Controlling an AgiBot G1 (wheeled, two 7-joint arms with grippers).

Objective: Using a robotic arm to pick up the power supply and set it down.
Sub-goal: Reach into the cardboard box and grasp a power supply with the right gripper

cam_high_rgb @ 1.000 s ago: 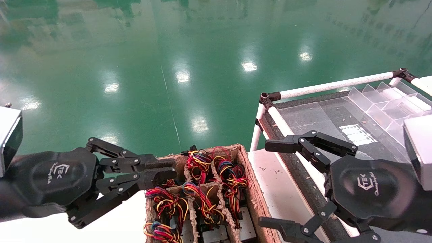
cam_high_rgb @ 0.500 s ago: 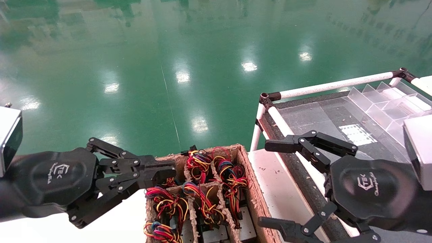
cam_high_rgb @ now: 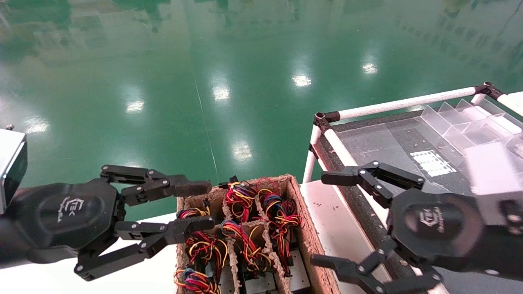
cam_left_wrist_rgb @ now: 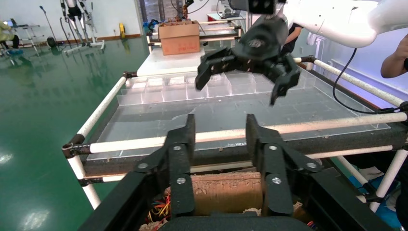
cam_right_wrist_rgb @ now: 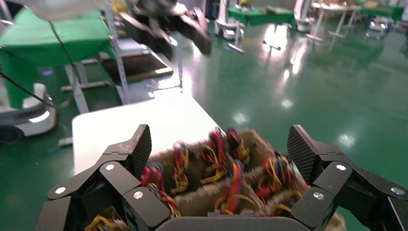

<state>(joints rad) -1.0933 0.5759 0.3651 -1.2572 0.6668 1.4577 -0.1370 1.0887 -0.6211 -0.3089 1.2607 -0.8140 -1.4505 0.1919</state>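
Spreading apart over the far left corner of the brown cardboard divider box (cam_high_rgb: 294, 192), the black linkage-fingered left gripper (cam_high_rgb: 194, 206) now stands released, where half a second ago its fingers were nearly pressed together. It holds nothing. The pick-up has not begun.

The black linkage-fingered right gripper (cam_high_rgb: 329, 218), also released and empty, has shifted slightly toward the box; it hangs over the white tabletop (cam_high_rgb: 339, 228) beside the clear acrylic compartment tray (cam_high_rgb: 461, 122) on the white-tube rack (cam_high_rgb: 404, 102). Which arm will make the grasp cannot be told.

The small grey metal power supplies (cam_high_rgb: 261, 281) sit in the cells of the box, several alike. Only slivers of their grey tops show beneath the red, yellow, orange and blue wire bundles (cam_high_rgb: 245, 204).

Much is hard to make out:
- The lower edge of the head view cuts off the box, so the count of units is unknown.
- No fan grille can be seen; wires cover most of every case.
- The right wrist view shows the wire bundles (cam_right_wrist_rgb: 226, 168) between that gripper's fingers (cam_right_wrist_rgb: 139, 144), but blurred.
- The left wrist view looks past the box rim toward the rack and the other gripper (cam_left_wrist_rgb: 245, 57), showing almost nothing of the contents.
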